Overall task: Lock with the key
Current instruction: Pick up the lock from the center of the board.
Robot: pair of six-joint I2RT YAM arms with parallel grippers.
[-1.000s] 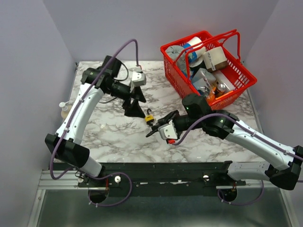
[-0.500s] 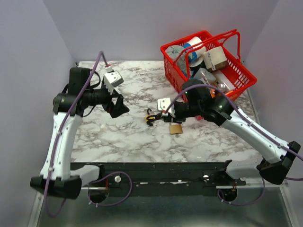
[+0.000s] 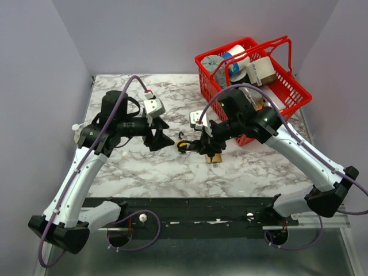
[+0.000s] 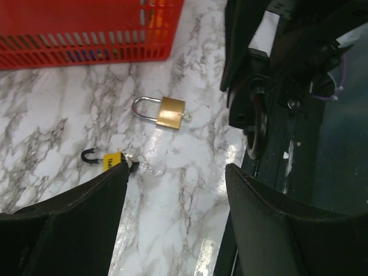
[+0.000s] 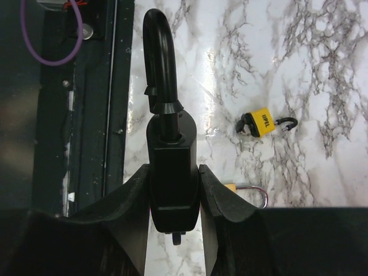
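Yellow padlock: a small yellow padlock (image 4: 112, 161) with a black hook-shaped shackle lies flat on the white, grey-veined marble table (image 3: 144, 167). It sits well below the fingers of the left gripper, not touching them.

Brass padlock: a square brass padlock (image 4: 170, 112) with a silver U-shaped shackle lies flat on the marble, ahead of the left jaws and roughly in line with the gap between them, clear of both tips. A small silver piece shows at its base end.

Left gripper: the left gripper (image 4: 177, 171) hangs well above the table, its jaws wide apart with nothing between them.

Right gripper: the right gripper (image 5: 174, 172) has its jaws clamped on the body of a black padlock (image 5: 173, 152). The black curved shackle rises out past the fingertips, and its free end is out of the body.

Seen from the right jaws: the yellow padlock lies on the marble off to one side of the clamped lock. The brass padlock sits nearer in on that side, partly hidden behind one finger.

Basket: a red plastic wire-handled basket (image 3: 286, 117) full of mixed goods stands beyond the brass padlock, well apart from the left jaws.
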